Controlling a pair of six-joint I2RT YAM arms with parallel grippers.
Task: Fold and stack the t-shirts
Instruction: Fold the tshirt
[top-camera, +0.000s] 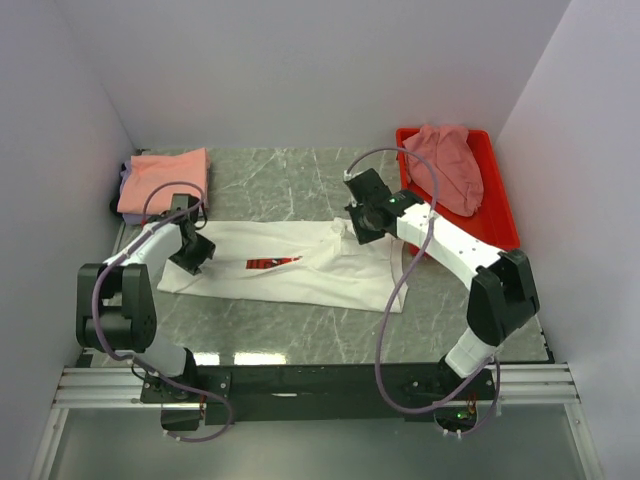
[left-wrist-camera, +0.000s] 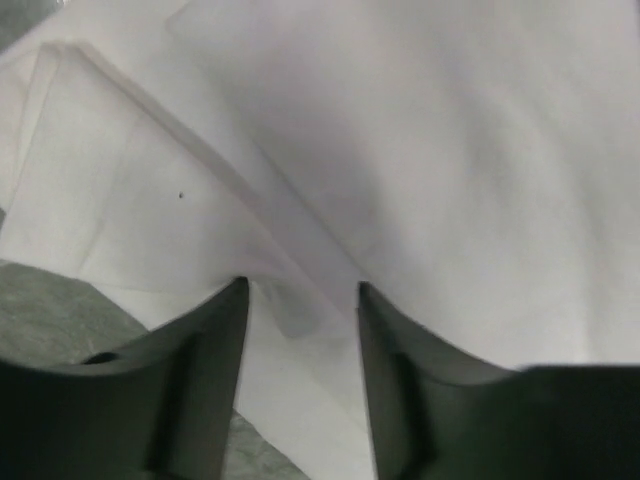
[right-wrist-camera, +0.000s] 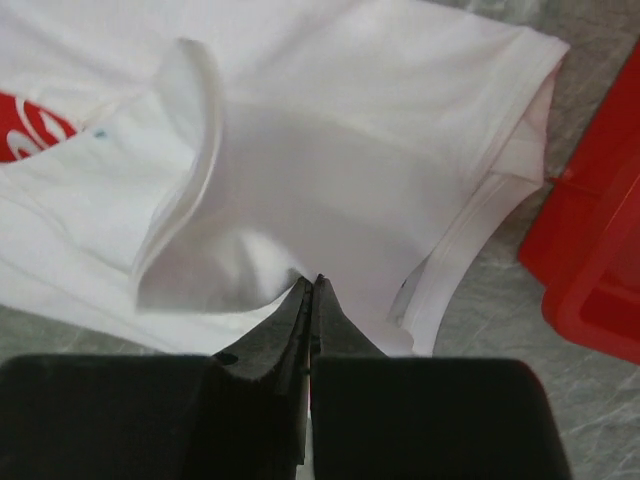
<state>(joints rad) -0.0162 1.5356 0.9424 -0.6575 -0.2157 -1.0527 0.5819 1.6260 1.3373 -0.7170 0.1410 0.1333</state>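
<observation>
A white t-shirt (top-camera: 300, 270) with a red print (top-camera: 272, 262) lies spread across the middle of the table. My left gripper (top-camera: 193, 255) is at the shirt's left end. In the left wrist view its jaws (left-wrist-camera: 303, 290) stand apart over folded layers of the white cloth (left-wrist-camera: 450, 150), not closed on it. My right gripper (top-camera: 362, 228) is at the shirt's right part. In the right wrist view it (right-wrist-camera: 313, 280) is shut, pinching a raised fold of the white t-shirt (right-wrist-camera: 350, 150). The red print (right-wrist-camera: 30, 125) shows at that view's left edge.
A folded salmon-orange t-shirt (top-camera: 165, 178) lies at the back left on a lavender one (top-camera: 125, 180). A red tray (top-camera: 500, 215) at the back right holds a crumpled dusty-pink t-shirt (top-camera: 450, 165); the tray's corner (right-wrist-camera: 600, 270) is close to my right gripper. Walls enclose three sides.
</observation>
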